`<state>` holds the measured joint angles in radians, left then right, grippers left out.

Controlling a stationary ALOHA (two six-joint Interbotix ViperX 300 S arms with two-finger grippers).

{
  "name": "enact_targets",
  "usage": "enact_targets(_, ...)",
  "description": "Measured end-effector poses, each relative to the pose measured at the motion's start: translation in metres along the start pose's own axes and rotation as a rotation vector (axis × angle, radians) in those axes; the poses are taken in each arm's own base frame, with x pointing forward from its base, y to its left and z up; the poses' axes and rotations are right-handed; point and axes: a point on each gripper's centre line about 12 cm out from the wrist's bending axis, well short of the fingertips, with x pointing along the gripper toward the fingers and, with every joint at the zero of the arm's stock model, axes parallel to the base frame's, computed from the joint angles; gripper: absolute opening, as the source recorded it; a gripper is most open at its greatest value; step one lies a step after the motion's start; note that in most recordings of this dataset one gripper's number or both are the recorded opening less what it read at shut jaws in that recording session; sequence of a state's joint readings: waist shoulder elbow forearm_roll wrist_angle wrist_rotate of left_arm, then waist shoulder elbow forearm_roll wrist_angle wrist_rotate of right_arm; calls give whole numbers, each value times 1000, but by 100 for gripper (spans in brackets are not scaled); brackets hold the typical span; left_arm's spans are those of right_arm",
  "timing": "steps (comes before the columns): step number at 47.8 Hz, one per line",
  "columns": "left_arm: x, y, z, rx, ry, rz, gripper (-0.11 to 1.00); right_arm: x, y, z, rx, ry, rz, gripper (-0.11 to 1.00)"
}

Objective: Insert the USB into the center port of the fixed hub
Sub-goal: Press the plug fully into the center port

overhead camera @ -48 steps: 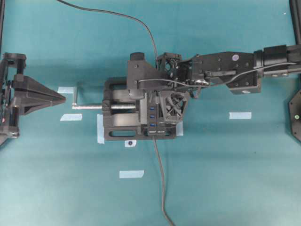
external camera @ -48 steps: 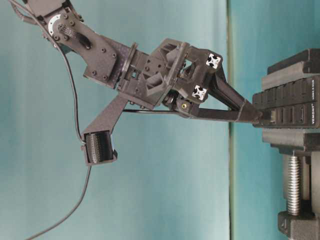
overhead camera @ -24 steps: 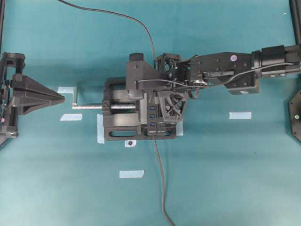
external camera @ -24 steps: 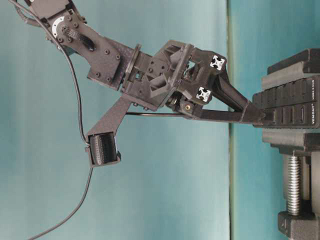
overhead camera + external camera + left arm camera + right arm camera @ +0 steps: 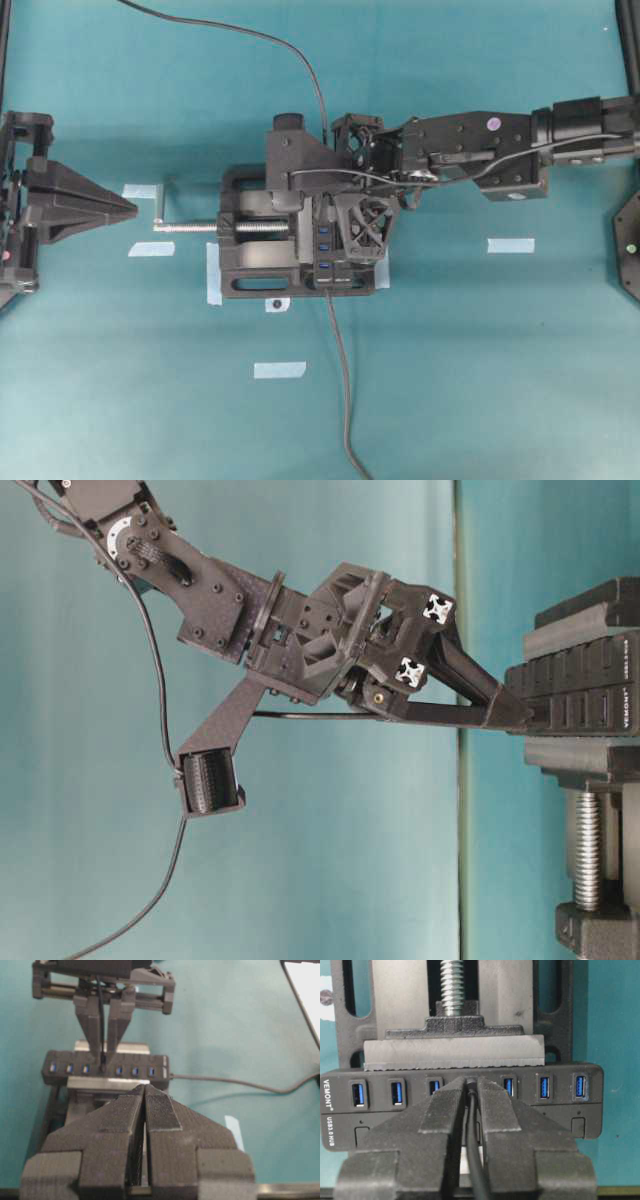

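Note:
The fixed hub (image 5: 555, 1110) is a long black bar with blue slots, clamped in a vise. My right gripper (image 5: 470, 1084) is shut on the USB (image 5: 470, 1081), whose black plug stands at the middle of the slot row. Its black cable (image 5: 474, 1135) runs back between the fingers. The center port is hidden behind the plug and fingertips; three blue slots show on each side. From the left wrist view the plug (image 5: 102, 1066) meets the hub (image 5: 130, 1062) fourth from the left. My left gripper (image 5: 145, 1088) is shut on nothing, well away from the hub (image 5: 325, 250).
The black vise (image 5: 255, 250) has a silver screw and crank (image 5: 185, 227) reaching toward my left gripper (image 5: 132, 208). The hub's own lead (image 5: 340, 380) runs to the near edge. The USB cable (image 5: 250, 35) trails to the far side. Blue tape strips (image 5: 510, 245) lie on the teal table.
My right gripper has pressed closer to the hub, and the gap that showed the plug's metal tip has closed. Its wrist dipped slightly. The left arm stayed still.

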<state>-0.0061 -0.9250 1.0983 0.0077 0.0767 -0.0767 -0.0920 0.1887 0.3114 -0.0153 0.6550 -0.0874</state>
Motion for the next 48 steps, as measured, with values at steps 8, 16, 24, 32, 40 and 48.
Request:
enact_targets(8,0,0,0,0,-2,0,0,1,0,0,1,1,1,7)
enact_targets(16,0,0,1,0,-2,0,0,0,1,0,-1,0,1,7)
enact_targets(24,0,0,0,-2,0,0,0,-1,0,2,3,-2,1,7)
enact_targets(32,0,0,0,-2,0,0,0,-2,0,6,3,-20,0,8)
enact_targets(40,0,0,0,0,-2,0,0,-3,0,7,5,-35,0,14)
enact_targets(48,0,0,0,-2,0,0,0,-5,-2,9,8,-47,-3,36)
